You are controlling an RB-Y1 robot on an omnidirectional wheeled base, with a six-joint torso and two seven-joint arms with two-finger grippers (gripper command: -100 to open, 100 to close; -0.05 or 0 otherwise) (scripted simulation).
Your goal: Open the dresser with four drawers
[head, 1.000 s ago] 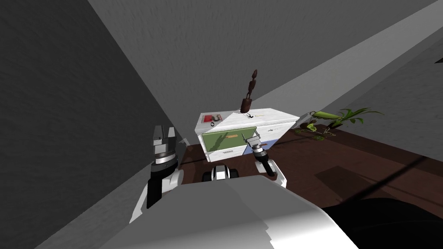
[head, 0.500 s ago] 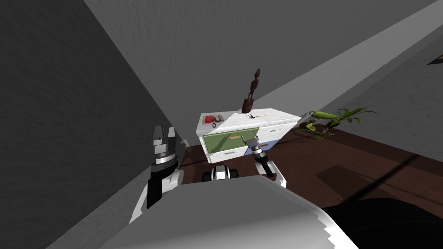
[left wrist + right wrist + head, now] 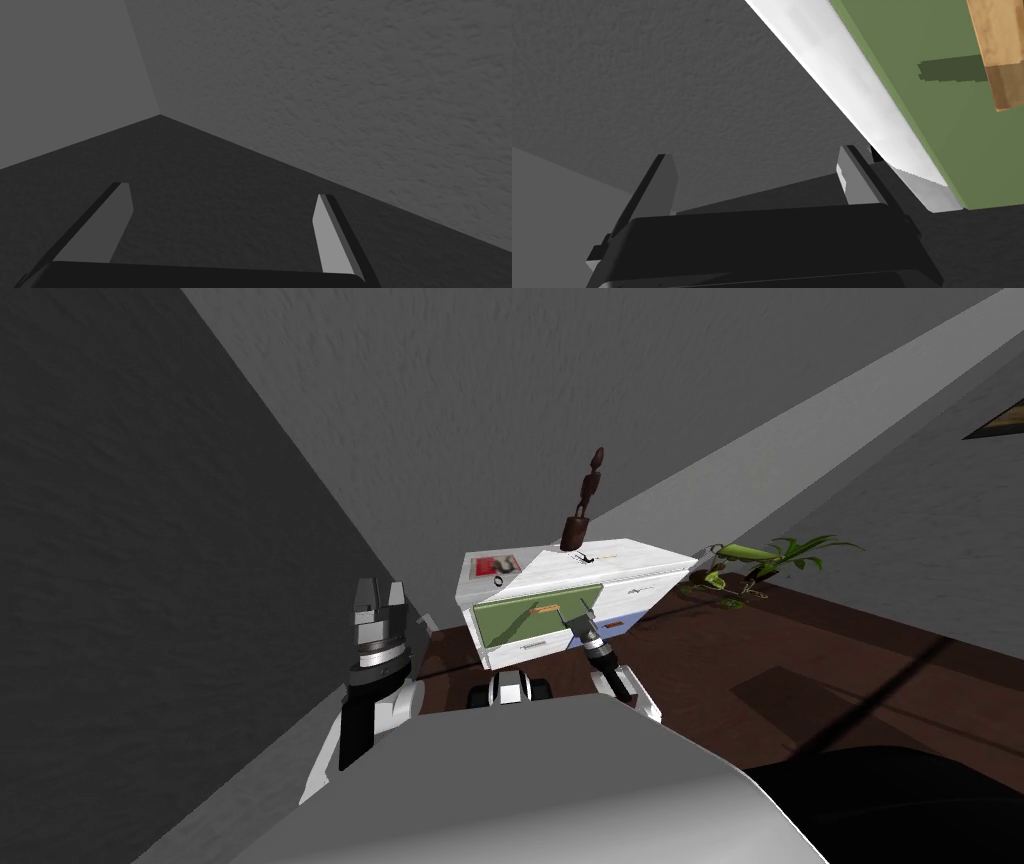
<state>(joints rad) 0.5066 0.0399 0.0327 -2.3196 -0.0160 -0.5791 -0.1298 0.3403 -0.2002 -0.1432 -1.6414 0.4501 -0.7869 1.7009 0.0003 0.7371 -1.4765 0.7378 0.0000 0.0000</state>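
Note:
The white dresser (image 3: 640,560) stands against the wall ahead of me. Its upper left drawer (image 3: 515,614) has a green front with a small wooden handle (image 3: 545,609). My right gripper (image 3: 578,624) hovers at the right end of that green front, just right of and below the handle, open and holding nothing. In the right wrist view the green front (image 3: 937,115), its wooden handle (image 3: 999,55) and the dresser's white edge (image 3: 852,90) lie off to one side of the open gripper (image 3: 757,155). My left gripper (image 3: 378,593) is raised beside the left wall, open (image 3: 222,191).
A tall brown figurine (image 3: 582,503) and a red flat item (image 3: 492,563) sit on the dresser top. A white drawer (image 3: 528,644) and a blue drawer (image 3: 622,622) lie below. A green plant (image 3: 765,560) stands right of the dresser on the dark wood floor (image 3: 800,668).
My right gripper has moved left and closer along the green drawer front, towards the handle. The head view has shifted slightly. The left arm has stayed put.

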